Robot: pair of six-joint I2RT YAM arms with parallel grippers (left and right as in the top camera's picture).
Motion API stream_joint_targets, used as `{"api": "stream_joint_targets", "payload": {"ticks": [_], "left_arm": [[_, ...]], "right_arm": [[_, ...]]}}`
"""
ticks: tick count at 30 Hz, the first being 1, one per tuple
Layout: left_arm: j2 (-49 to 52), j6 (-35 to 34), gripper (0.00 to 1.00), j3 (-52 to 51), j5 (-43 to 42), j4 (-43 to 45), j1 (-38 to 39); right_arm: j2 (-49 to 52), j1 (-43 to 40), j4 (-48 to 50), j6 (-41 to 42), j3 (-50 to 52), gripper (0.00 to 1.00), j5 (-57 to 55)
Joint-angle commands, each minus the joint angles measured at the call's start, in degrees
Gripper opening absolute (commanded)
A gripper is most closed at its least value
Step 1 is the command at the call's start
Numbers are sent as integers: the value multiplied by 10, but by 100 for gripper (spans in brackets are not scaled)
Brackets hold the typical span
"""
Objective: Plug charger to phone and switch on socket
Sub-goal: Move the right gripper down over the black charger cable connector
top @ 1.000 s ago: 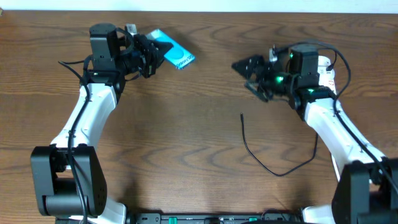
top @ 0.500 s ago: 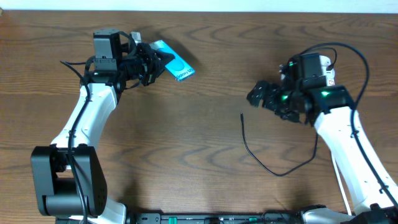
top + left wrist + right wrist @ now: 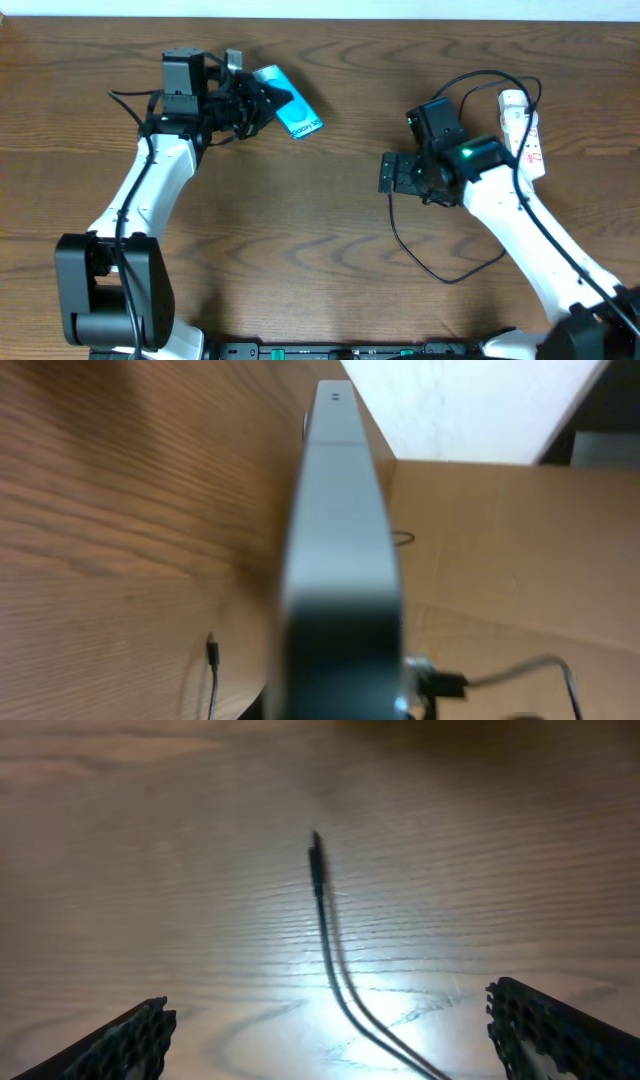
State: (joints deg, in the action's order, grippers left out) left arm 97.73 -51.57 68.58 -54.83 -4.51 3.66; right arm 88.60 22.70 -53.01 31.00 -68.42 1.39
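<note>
1. Step in hand, as judged: pick up the plug end of the charger (image 3: 415,262) with the right jaws.
2. State of the right jaws: spread fully wide and empty. In the right wrist view, both fingertips (image 3: 130,1040) sit at the lower corners with the cable on the surface (image 3: 300,220) between them.
3. Position of the charger: it lies loose on the surface. Its plug tip (image 3: 316,845) lies ahead of the fingertips, close to the centre line. The cable runs back between them toward the lower right. Nothing touches it.
4. To do this step well:
   - Advance until the rigid plug body, not the soft cable, sits between the fingertips.
   - Align the jaws across the plug's axis.
   - Descend until the fingertips almost graze the surface, then close.
   - Leave the tip protruding from the grip for later insertion.
5. Risk: a thin cable on a flat surface tends to roll or slip out of a shallow grip.
6. State of the left jaws: closed on the phone (image 3: 295,112), holding it raised and tilted near the far left of the surface. The left wrist view shows the phone (image 3: 340,560) edge-on.
7. The phone's port cannot be identified; confirm its location before mating.
8. The phone and plug tip are well apart.
9. The socket (image 3: 528,135) lies at the far right, beyond the right arm. Its switch position is not legible.
</note>
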Motion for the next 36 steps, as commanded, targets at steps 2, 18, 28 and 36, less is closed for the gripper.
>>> {"api": "stream_joint_targets", "payload": {"ticks": [2,18,28,36], "left_arm": [[10,24,7,1,-31,6,6],[13,53,7,-10,-23,5,7],[13,55,8,-10,-22,5,7],[13,55,8,-10,-21,5,7]], "right_arm": [[42,3,8,6,-1,99,-19],[118,19,40,12,-1,98,-19],[157,23,54,28,0,93,-19],[184,25,72,32,0,86,-19]]}}
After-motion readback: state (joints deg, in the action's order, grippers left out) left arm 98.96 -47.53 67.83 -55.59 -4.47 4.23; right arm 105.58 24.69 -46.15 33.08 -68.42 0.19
